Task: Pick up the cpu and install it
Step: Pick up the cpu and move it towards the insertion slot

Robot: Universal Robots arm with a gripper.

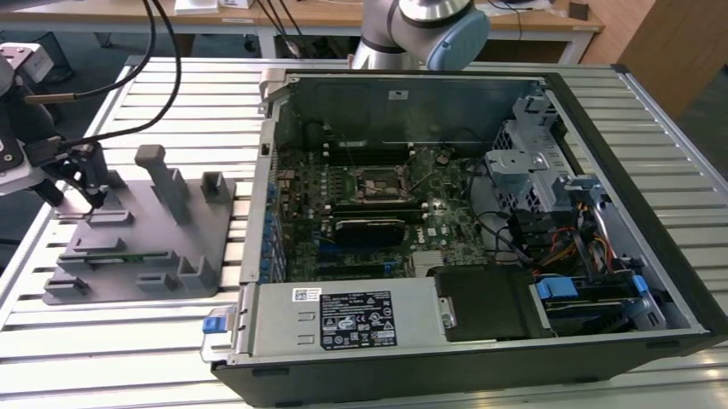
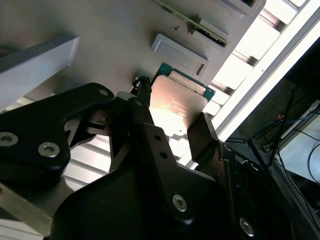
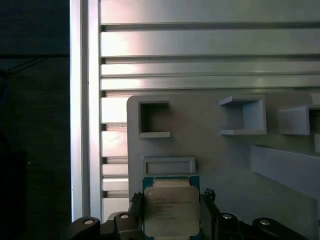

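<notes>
The cpu (image 3: 171, 212), a small square chip with a pale metal top and a green rim, sits between the two black fingers of my gripper (image 3: 171, 196) in both wrist views. The fingers (image 2: 143, 97) press against its opposite edges, so the gripper (image 2: 172, 112) is shut on the cpu (image 2: 175, 102). It is above the grey plastic tray (image 3: 210, 150), lifted clear. In the exterior view my gripper (image 1: 94, 203) hangs over the tray's (image 1: 170, 247) far corner at that view's left. The open computer case (image 1: 455, 213) lies to the right, with the board's square socket (image 1: 376, 183) near its middle.
The tray has upright posts (image 1: 165, 183) and small pockets (image 3: 152, 119). A slatted aluminium table (image 1: 148, 341) carries tray and case. Cables (image 1: 165, 60) hang above the tray. The arm's base (image 1: 421, 30) stands behind the case. A drive cage (image 1: 529, 162) and a power supply (image 1: 341, 319) sit inside the case.
</notes>
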